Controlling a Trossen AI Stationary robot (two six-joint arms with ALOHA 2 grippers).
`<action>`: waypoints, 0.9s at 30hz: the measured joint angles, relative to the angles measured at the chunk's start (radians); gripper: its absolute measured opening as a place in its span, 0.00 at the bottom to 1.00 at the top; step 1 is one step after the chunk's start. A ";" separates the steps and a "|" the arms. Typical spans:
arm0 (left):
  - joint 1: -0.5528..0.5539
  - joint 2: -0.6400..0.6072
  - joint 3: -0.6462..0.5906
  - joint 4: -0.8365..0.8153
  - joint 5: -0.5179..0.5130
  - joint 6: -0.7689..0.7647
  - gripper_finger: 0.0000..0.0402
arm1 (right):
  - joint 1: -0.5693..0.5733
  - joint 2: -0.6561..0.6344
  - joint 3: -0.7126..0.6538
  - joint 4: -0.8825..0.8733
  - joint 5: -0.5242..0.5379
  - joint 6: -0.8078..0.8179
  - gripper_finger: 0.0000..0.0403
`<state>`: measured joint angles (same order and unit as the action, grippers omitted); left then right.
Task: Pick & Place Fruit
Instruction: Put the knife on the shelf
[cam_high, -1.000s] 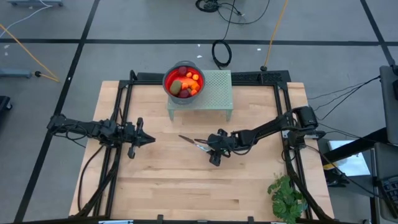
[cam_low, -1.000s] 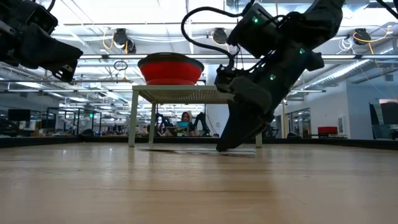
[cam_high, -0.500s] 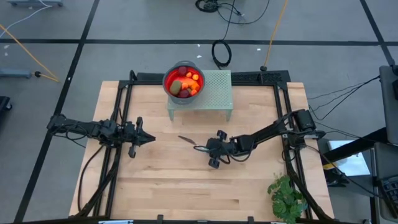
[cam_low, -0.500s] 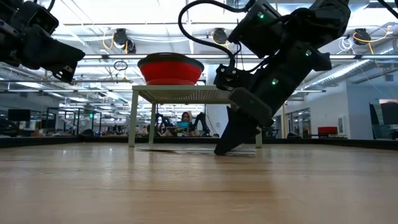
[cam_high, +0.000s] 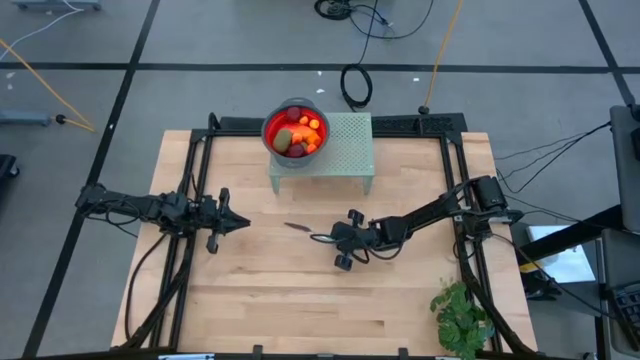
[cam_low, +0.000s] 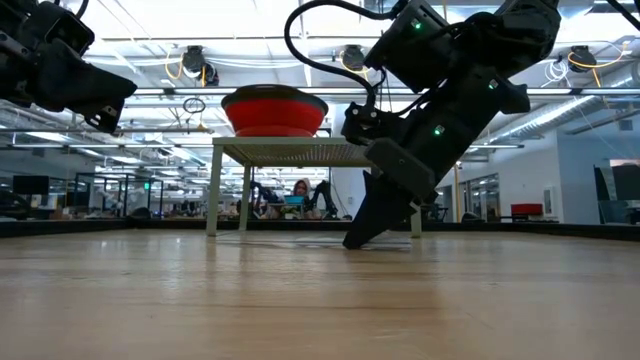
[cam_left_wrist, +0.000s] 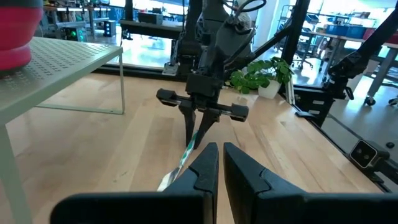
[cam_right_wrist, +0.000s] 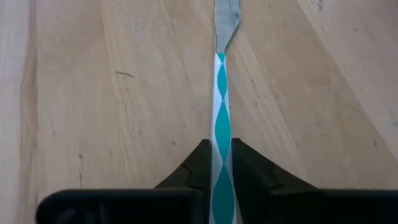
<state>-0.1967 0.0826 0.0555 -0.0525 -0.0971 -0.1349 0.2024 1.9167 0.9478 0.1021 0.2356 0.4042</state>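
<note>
- Your right hand (cam_high: 322, 238) is low on the table (cam_high: 250, 300), pinched on the knife (cam_right_wrist: 221, 93) handle.
- Your left hand (cam_high: 243, 224) waits, fingers together.
- You see the fruit (cam_high: 298, 133) far off, in the red bowl (cam_high: 272, 122) on the green stand (cam_high: 345, 150).

A knife (cam_right_wrist: 221, 118) with a teal-and-white patterned handle lies flat on the wooden desk (cam_high: 280, 300). A pale green perforated stand (cam_high: 345, 150) sits at the desk's far edge. A leafy plant (cam_high: 462, 318) occupies one near corner.
</note>
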 joint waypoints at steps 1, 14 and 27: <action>0.000 0.000 0.000 0.000 0.000 0.000 0.06 | 0.000 0.000 0.000 0.000 0.000 0.003 0.09; 0.000 0.000 0.000 0.000 0.000 -0.002 0.06 | 0.000 -0.048 0.003 -0.009 -0.012 -0.005 0.09; 0.000 0.000 0.000 0.002 0.000 -0.005 0.06 | 0.004 -0.155 0.001 -0.055 -0.013 -0.005 0.09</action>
<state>-0.1968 0.0826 0.0551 -0.0502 -0.0967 -0.1398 0.2062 1.7614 0.9487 0.0468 0.2225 0.3988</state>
